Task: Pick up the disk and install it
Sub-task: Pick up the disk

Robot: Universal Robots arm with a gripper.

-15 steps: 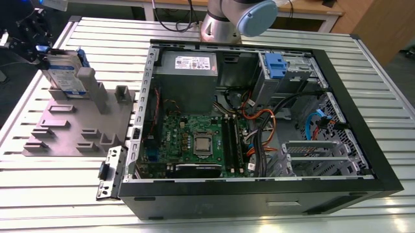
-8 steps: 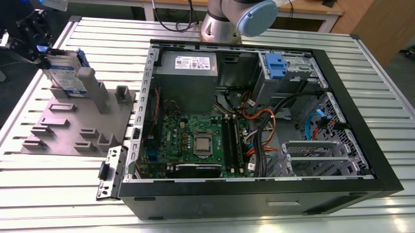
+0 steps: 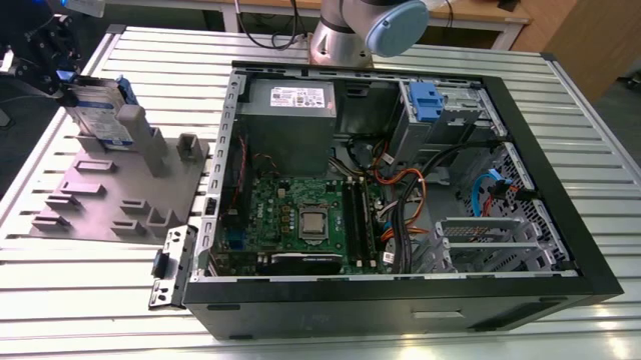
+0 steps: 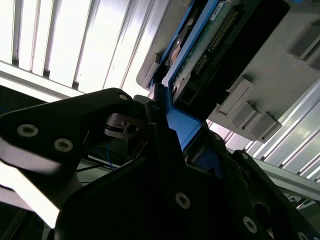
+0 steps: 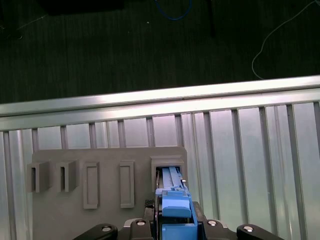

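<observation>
Disk (image 3: 100,112) sits on edge in a slot of the grey fixture plate (image 3: 110,187), far on the exterior view's left, well apart from the open PC case (image 3: 561,247). Its long axis looks roughly upright, though the lower part is sunk in the slot, so I can't be sure. Its broad silver face with the white-and-blue label faces the exterior camera; the print is too small to read. A blue carrier frame runs along the edges and sticks out at the top.

End effector (image 3: 62,79) is at the disk's upper corner. In both wrist views its black fingers (image 4: 160,117) lie against either side of the blue frame, pinching the disk (image 5: 175,205) while it is seated in the fixture (image 5: 105,165). In the second wrist view the disk (image 4: 200,55) shows a connector row along its end.

Fixture lies flat on the slatted aluminium counter (image 3: 100,300), just beside the case. Inside the case are a grey power supply (image 3: 290,97) with a white sticker, a green motherboard (image 3: 300,217) and a blue latch (image 3: 425,101) at the drive cage. Arm base (image 3: 346,37) stands behind the case.
</observation>
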